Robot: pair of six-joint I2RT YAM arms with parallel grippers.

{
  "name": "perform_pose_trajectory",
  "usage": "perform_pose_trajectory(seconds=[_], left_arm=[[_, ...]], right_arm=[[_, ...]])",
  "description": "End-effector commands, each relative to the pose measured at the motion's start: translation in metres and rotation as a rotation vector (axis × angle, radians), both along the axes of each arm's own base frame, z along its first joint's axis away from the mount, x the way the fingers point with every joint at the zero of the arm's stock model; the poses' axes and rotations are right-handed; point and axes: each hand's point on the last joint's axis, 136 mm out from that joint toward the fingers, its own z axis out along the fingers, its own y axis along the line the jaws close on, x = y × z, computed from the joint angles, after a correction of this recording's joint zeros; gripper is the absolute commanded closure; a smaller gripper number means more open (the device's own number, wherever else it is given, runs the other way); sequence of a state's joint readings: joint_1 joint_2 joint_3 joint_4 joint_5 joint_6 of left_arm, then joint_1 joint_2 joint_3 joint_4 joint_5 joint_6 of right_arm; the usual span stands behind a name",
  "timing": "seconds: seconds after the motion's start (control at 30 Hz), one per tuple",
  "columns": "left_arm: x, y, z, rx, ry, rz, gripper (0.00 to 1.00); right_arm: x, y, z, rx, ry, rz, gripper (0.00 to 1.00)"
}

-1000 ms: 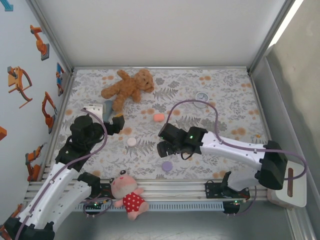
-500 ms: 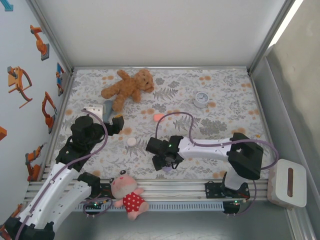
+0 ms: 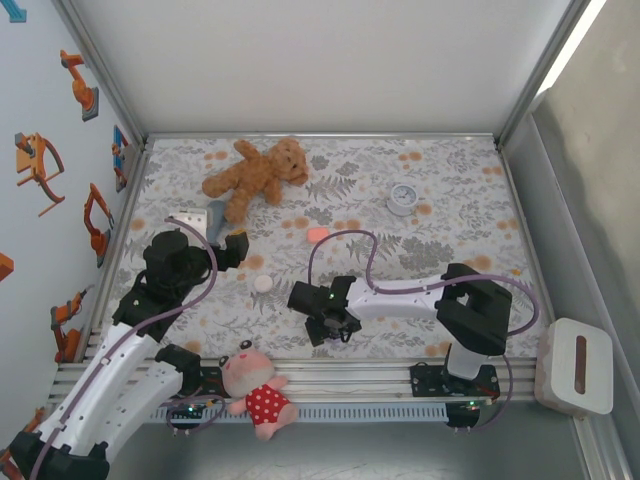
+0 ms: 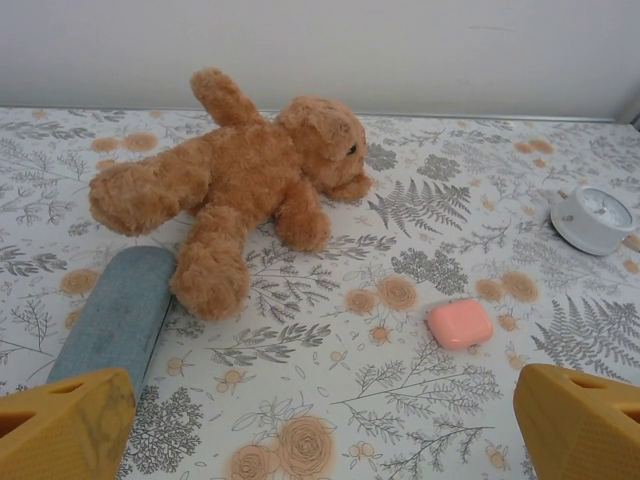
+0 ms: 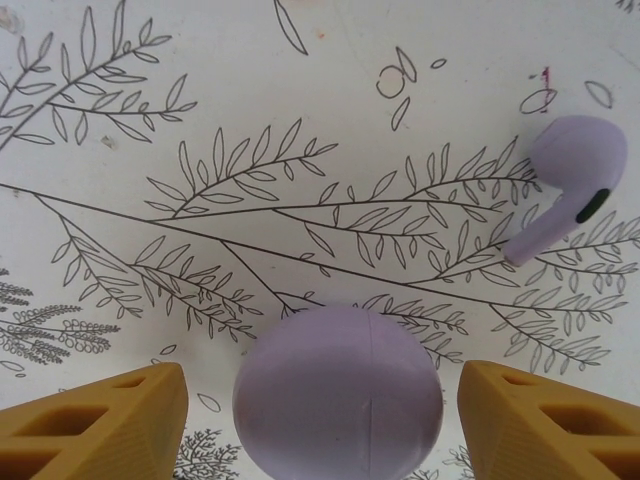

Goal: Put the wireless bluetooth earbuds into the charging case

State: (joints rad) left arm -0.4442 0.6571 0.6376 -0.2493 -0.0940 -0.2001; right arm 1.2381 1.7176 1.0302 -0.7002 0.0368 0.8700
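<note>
A round purple charging case (image 5: 338, 392) lies on the flower-print cloth between the orange fingers (image 5: 100, 425) of my right gripper (image 5: 325, 440). The jaws stand open with a gap on each side of the case. A purple earbud (image 5: 568, 185) lies on the cloth just beyond it, to the right. From above, the right gripper (image 3: 325, 326) points down near the front edge and covers the purple case. A pink case (image 4: 460, 323) (image 3: 317, 234) lies shut ahead of my left gripper (image 4: 320, 440), which is open and holds nothing. The left gripper (image 3: 234, 250) hovers at the left.
A brown teddy bear (image 3: 256, 174) and a blue-grey pouch (image 3: 215, 216) lie at the back left. A small white clock (image 3: 402, 198) stands at the back right. A white round case (image 3: 263, 283) lies between the arms. A pink doll (image 3: 256, 388) rests on the front rail.
My right arm has swung left and toward the front edge, coming down over the purple case, and its jaws have narrowed. The clock is uncovered. The left arm has not moved.
</note>
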Motion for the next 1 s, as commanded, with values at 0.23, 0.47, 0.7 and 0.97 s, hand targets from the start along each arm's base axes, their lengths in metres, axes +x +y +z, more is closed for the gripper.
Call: perform_pose_trajectory(seconds=[0.23,0.47,0.7,0.97], left_arm=[[0.001,0.000,0.000,0.021,-0.003,-0.004,0.04],[0.003,-0.001,-0.001,0.022,0.003,-0.006,0.04],[0.005,-0.003,-0.002,0.020,0.007,-0.011,0.04],[0.004,-0.007,0.004,0.009,0.004,-0.030,0.04]], right_arm=[[-0.007,-0.014,-0.015,-0.051,0.024,-0.027,0.38],[-0.006,-0.015,-0.016,-0.061,0.017,-0.025,0.46],[0.005,-0.017,0.000,-0.069,-0.051,0.025,0.53],[0.031,-0.013,0.046,-0.040,-0.225,0.174,0.53]])
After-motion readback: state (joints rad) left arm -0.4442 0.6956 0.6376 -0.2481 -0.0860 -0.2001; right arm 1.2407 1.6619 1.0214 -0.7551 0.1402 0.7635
